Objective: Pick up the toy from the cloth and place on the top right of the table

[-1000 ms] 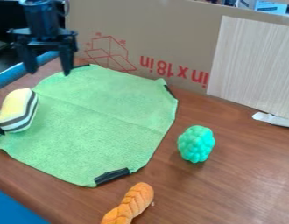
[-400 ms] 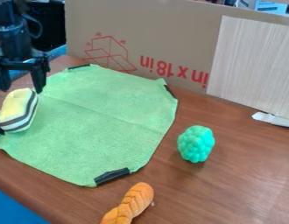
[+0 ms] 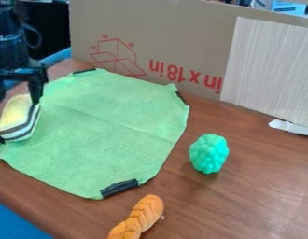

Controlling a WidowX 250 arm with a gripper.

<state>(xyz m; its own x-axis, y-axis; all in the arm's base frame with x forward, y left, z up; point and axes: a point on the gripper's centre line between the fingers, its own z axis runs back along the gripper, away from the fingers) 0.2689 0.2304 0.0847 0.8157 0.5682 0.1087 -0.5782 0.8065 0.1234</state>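
Gripper (image 3: 18, 93) stands wide at the toy (image 3: 18, 122), which lies at nine o'clock on the cloth (image 3: 109, 121); closing shallowly on its twelve o'clock end could make it pivot or slip.

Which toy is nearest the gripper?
The yellow striped toy, on the green cloth by the gripper; the orange braided toy and teal bumpy toy lie farther off.

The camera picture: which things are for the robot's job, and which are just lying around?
For the job:
black robot hand
rounded yellow toy with dark stripes
flat green cloth
brown wooden table

Just lying about:
bumpy turquoise toy
orange braided toy
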